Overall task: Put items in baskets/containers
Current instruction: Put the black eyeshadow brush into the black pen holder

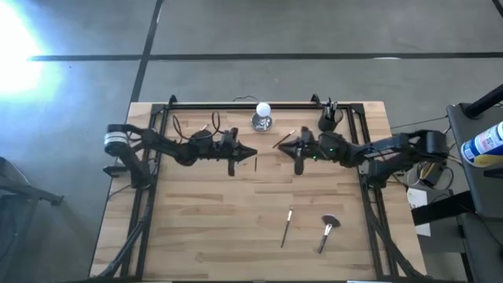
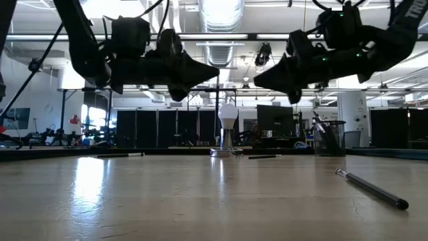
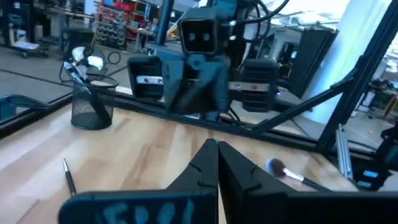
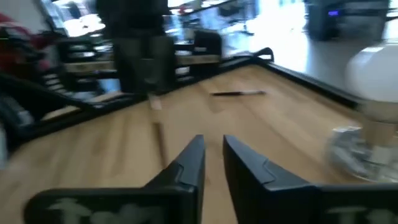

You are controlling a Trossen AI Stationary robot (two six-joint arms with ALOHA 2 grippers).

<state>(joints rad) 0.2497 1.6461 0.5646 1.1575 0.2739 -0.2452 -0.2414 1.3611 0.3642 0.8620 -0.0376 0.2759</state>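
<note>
Both grippers hover above the table's middle with their tips facing each other, and only the left one holds a brush. My left gripper (image 1: 253,152) (image 3: 216,149) is shut. My right gripper (image 1: 280,146) (image 4: 213,142) is open by a narrow gap. The black mesh cup (image 1: 328,119) (image 3: 91,106) stands near the far right edge with several brushes upright in it. Loose brushes lie flat on the wood: a slim one (image 1: 287,226), the fan-headed one (image 1: 328,230), a tan one (image 1: 283,138) beside the right gripper, and a short dark one (image 1: 256,163).
The shiny silver object with a white ball (image 1: 262,118) (image 4: 373,124) stands at the far edge between the arms. A black frame rail (image 1: 236,104) runs along the far and side edges. In the low view a dark brush (image 2: 371,189) lies close by.
</note>
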